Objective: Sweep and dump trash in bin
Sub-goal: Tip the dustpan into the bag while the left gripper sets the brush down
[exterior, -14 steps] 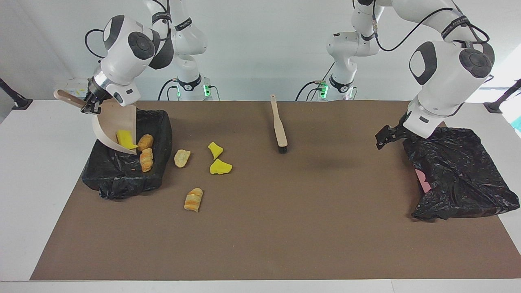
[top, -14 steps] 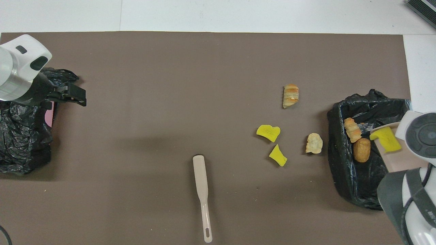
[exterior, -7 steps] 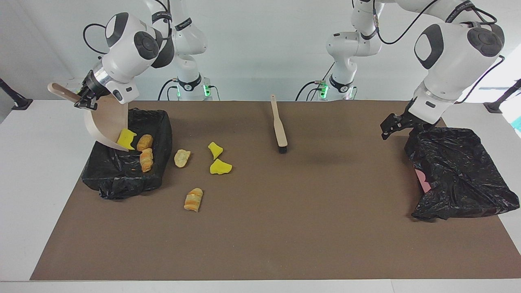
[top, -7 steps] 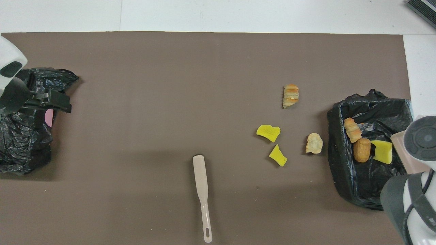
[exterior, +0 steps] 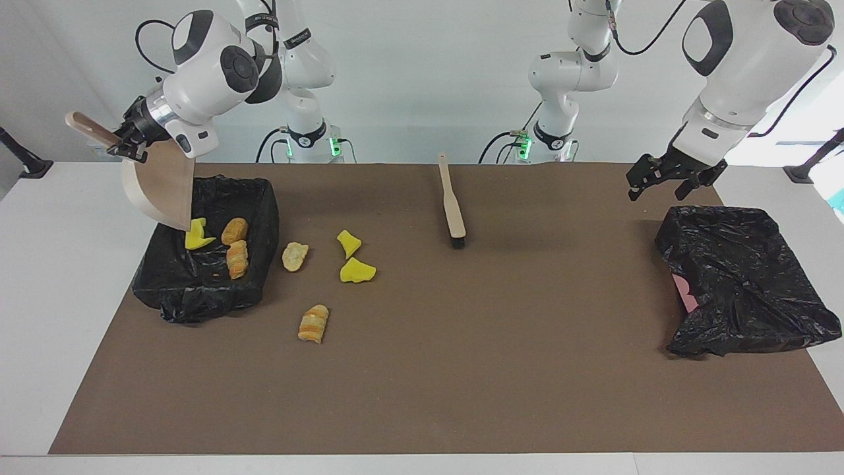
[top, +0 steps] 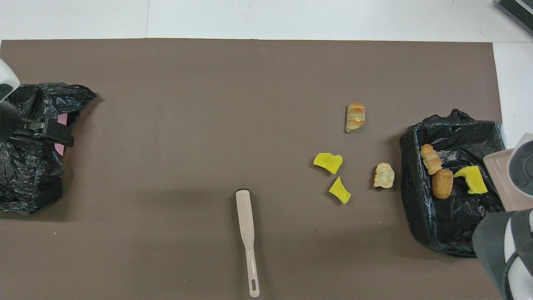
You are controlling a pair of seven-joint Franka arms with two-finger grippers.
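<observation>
Gripping the handle of the beige dustpan (exterior: pixel 161 191) in the closed right tool (exterior: pixel 125 142), tilting it steeply over the black-lined bin (exterior: pixel 258 198) at the right arm's end of the desk (exterior: pixel 461 369), and drawing it higher and further back than a second ago

Finding the yellow chunk (exterior: pixel 196 235) now off the pan and lying in the bin, beside the brown roll (exterior: pixel 235 231) and the striped piece (exterior: pixel 237 258); judging this load as dumped

Leaving four scraps of trash out on the desk, just beside the bin and toward the middle: the tan piece (exterior: pixel 295 256), the yellow wedge (exterior: pixel 349 243), the yellow lump (exterior: pixel 357 271) and, farthest from the robots, the striped roll (exterior: pixel 313 323)

Judging the job as roughly half done, calling for another sweep with the brush (exterior: pixel 452 211), lying untouched near the robots at mid-desk

Raising the left tool (exterior: pixel 672 178), open and empty, higher than a moment ago, now hovering over the edge of the crumpled black bag (exterior: pixel 738 277) at the left arm's end

Finding no brand, label or writing readable anywhere; any print on the arms being too small to make out
</observation>
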